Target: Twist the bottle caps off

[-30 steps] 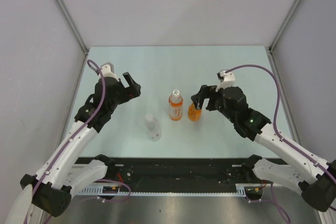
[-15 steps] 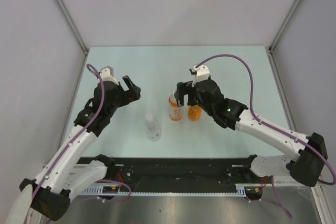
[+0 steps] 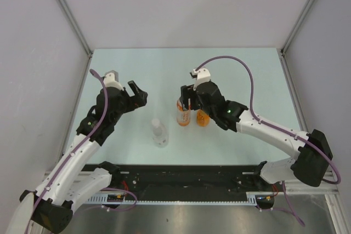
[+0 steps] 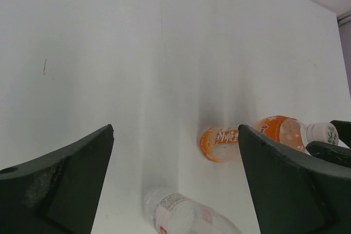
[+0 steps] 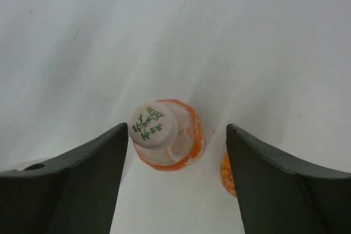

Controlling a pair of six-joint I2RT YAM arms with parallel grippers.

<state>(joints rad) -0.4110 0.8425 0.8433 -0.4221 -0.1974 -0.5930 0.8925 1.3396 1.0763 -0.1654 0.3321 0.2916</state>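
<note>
The right gripper (image 5: 176,135) has its two dark fingers (image 5: 82,173) apart, one on each side of the white cap (image 5: 153,125), clamped on nothing. In the wrist view the cap sits close beside the finger at the left of the picture, and I cannot tell whether they touch. The cap, printed with green marks, tops the taller orange bottle (image 3: 184,115), which stands upright near the middle of the pale table (image 3: 247,69). Just beside it, on the right arm's side, stands the short squat orange bottle (image 3: 203,118); its cap cannot be made out under the arm. The clear bottle (image 3: 159,134) stands a little nearer the arm bases, toward the left arm, with its whitish cap (image 3: 156,123) seemingly in place.

The left gripper (image 3: 139,93) hangs above bare table, well apart from all three bottles, fingers spread and holding nothing.

Judged from this, no cap is off yet, since none lies loose on the table. The work looks to be at its first step, closing on the white cap, with all three caps left to unscrew.
</note>
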